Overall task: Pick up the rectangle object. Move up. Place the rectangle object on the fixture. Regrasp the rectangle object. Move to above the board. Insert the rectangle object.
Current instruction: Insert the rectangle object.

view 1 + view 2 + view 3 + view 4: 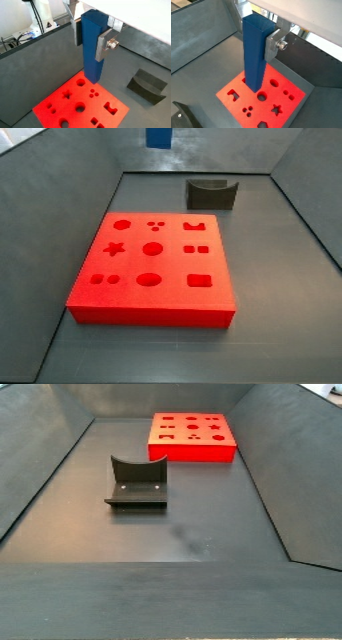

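I'm looking at a dark grey floor (pixel 80 534) with sloping grey walls (pixel 54 198) rising around it in both side views. A faint darker smudge (pixel 197 541) is showing on the floor in a side view. In a wrist view, black cables (pixel 20 37) are lying beyond the wall's edge, against a white backdrop (pixel 13 15).

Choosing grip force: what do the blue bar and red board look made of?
The rectangle object, held upright in the claw above the board: likely matte plastic, uniform blue, crisp edges. The board: probably plastic too, saturated red, clean cut-outs.
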